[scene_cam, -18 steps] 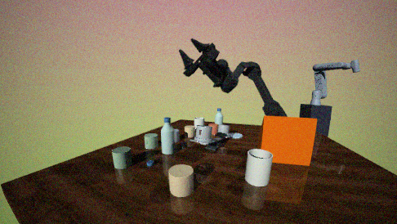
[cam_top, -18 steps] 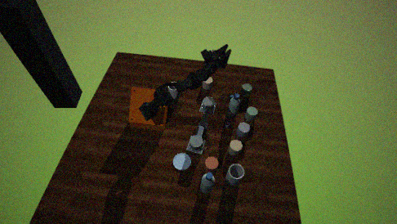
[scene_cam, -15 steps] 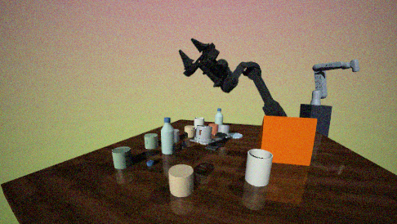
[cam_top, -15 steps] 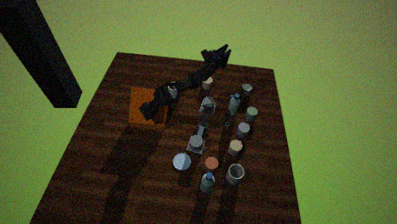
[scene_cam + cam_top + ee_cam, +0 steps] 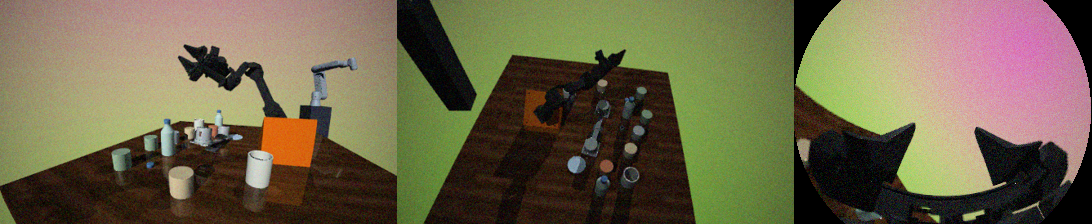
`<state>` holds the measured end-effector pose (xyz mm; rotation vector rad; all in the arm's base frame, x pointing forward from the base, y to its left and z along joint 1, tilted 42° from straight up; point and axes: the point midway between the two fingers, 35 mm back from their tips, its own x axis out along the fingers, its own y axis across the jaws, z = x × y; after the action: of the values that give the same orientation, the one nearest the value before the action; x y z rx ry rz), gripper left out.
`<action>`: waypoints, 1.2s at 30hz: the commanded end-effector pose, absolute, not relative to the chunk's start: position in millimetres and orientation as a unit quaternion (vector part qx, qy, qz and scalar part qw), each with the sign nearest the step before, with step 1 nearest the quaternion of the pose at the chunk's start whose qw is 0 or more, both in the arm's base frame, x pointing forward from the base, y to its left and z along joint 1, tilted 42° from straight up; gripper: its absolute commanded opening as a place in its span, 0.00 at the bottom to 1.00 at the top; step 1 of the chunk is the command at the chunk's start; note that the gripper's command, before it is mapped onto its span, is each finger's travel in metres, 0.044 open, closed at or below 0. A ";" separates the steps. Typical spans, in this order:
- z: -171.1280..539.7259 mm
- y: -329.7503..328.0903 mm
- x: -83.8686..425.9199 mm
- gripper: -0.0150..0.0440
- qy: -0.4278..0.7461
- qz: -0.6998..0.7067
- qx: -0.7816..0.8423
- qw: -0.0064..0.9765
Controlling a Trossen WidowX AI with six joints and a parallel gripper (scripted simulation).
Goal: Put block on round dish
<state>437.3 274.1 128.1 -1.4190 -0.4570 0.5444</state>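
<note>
Exterior view: dark wood table (image 5: 327,192), green-pink backdrop; pincer (image 5: 187,57) wide open, holding nothing.

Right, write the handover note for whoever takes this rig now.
Gripper: open, holding nothing, raised high above the table, pointing away from it.
Both cups, the far one and the near one, stand on the ends of the balance, neither lifted. A large orange block is in view.
Round dish: nothing on it, beside the near cup.
Done: nothing yet.
Left: pick the right cup, lift it, move the block to the dish, release, retreat.
</note>
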 end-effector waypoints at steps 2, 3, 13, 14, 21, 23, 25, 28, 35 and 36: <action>113.1 273.4 434.1 1.00 -0.139 0.271 -0.600 0.740; 109.9 273.2 433.2 1.00 -0.125 0.275 -0.593 0.746; 79.0 268.6 419.5 1.00 0.012 0.301 -0.517 0.801; 76.0 267.8 417.6 1.00 0.027 0.302 -0.510 0.805; 56.0 260.0 402.2 1.00 0.125 0.295 -0.458 0.829; 50.6 256.9 397.0 1.00 0.153 0.289 -0.443 0.835; 45.1 253.3 391.3 1.00 0.182 0.281 -0.428 0.839; 37.6 247.2 382.2 1.00 0.225 0.266 -0.406 0.845; 23.1 229.4 358.2 1.00 0.316 0.214 -0.359 0.851; 21.4 226.4 354.4 1.00 0.329 0.205 -0.353 0.852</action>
<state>366.5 236.9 26.8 -0.7874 0.6066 0.4965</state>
